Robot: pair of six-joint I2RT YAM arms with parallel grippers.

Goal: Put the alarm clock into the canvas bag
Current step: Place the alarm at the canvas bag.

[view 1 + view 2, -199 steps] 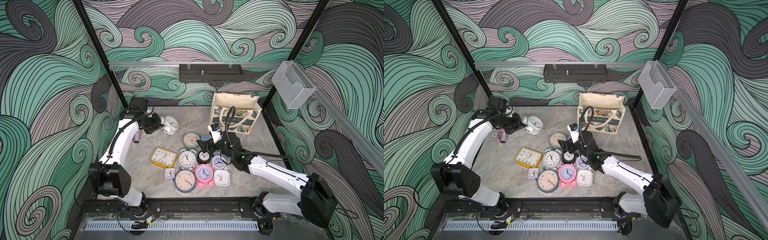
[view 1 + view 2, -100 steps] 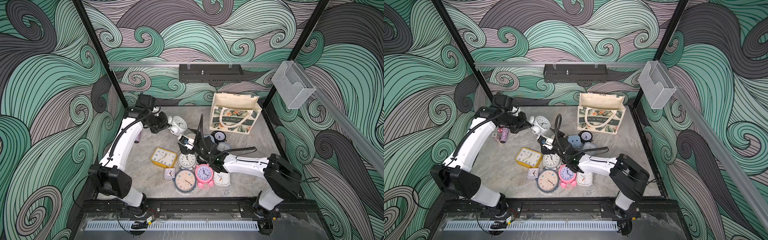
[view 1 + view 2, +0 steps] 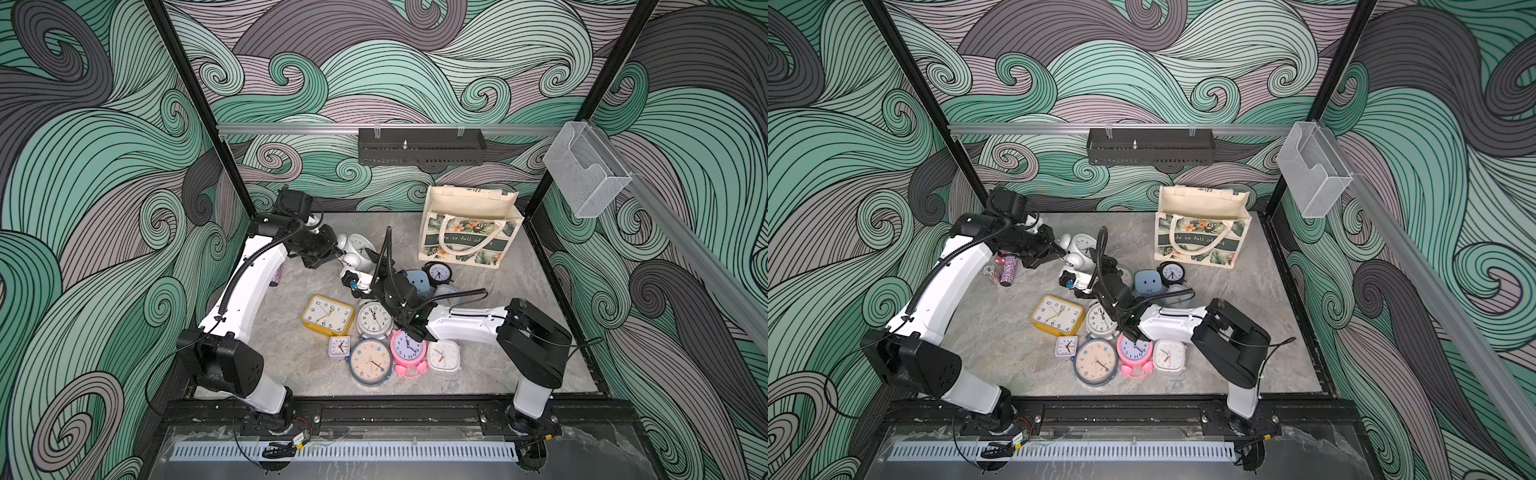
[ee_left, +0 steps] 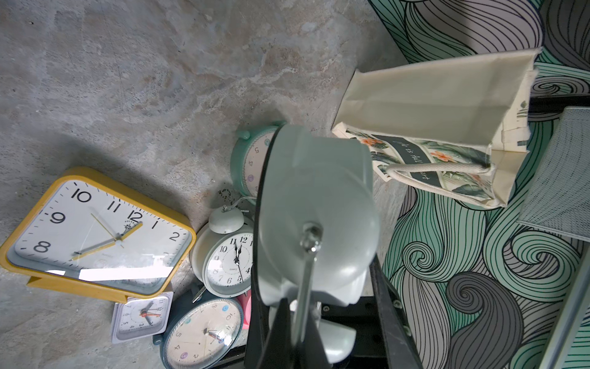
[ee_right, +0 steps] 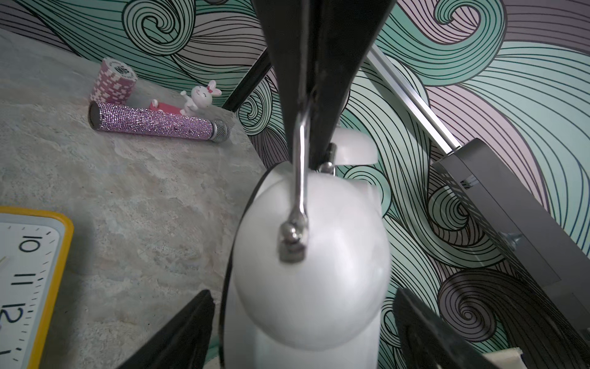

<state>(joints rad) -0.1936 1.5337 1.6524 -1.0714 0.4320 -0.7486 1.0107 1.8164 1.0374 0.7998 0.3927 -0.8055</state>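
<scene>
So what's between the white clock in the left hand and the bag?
Bare table from the white clock to the bag, crossed by the right gripper and its black cable; both top views show it.

Both top views look steeply down from high above the near edge onto the whole table (image 3: 303, 370), and they are nearly identical. The left wrist camera sits very close behind the white alarm clock (image 4: 316, 223), facing the canvas bag (image 4: 431, 96) and the yellow clock (image 4: 95, 233). The right wrist camera sees the white alarm clock's opposite side, facing the glitter microphone (image 5: 153, 124). Both wrist views share the yellow clock.
</scene>
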